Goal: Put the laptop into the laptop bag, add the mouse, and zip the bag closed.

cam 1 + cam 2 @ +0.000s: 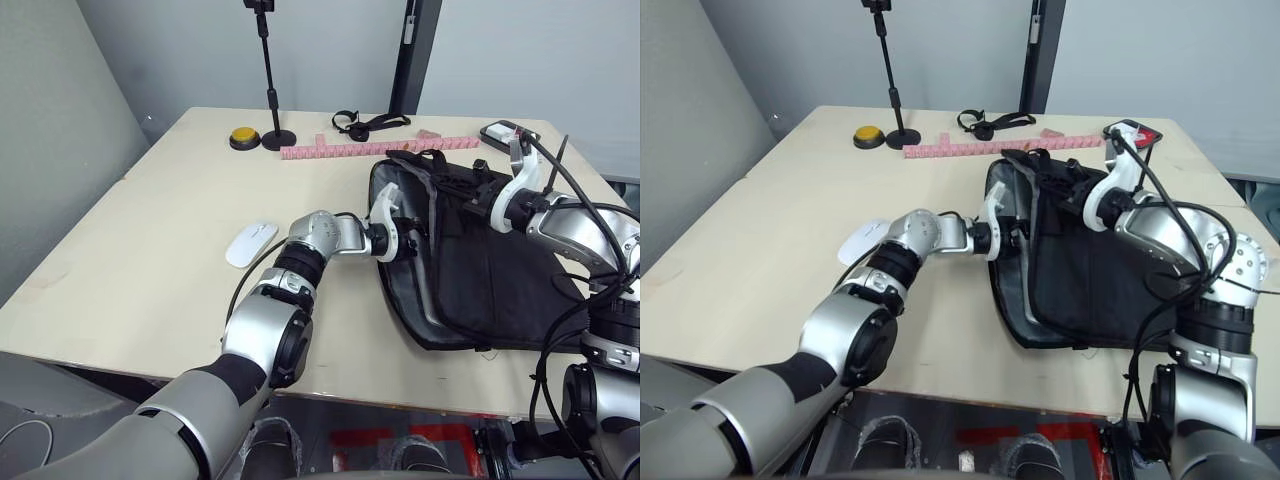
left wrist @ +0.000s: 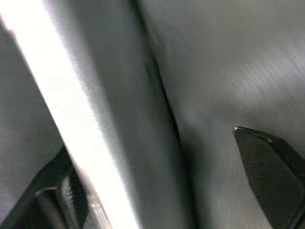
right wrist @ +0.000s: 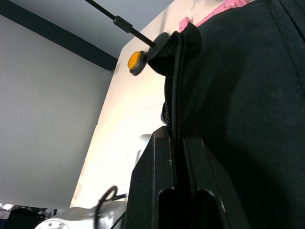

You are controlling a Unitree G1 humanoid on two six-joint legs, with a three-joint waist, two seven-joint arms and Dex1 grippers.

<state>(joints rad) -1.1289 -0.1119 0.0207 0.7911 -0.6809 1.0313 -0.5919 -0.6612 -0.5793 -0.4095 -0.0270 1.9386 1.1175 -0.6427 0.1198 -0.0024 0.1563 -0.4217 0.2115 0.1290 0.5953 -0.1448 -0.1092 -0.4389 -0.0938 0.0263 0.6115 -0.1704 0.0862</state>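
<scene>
Counting, you have one laptop bag [image 1: 480, 270] near the desk's [image 1: 150, 250] right edge, one mouse [image 1: 250, 243] left of it. Right end effector [image 3: 177, 138] clamps the bag's edge; left end effector [image 1: 405, 235] sits spread inside its opening.

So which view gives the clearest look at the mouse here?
The left eye view: the mouse lies whole on the table, beside the left arm. The right eye view shows it partly cut off by that arm. In the right wrist view a pale shape cannot be identified.
</scene>
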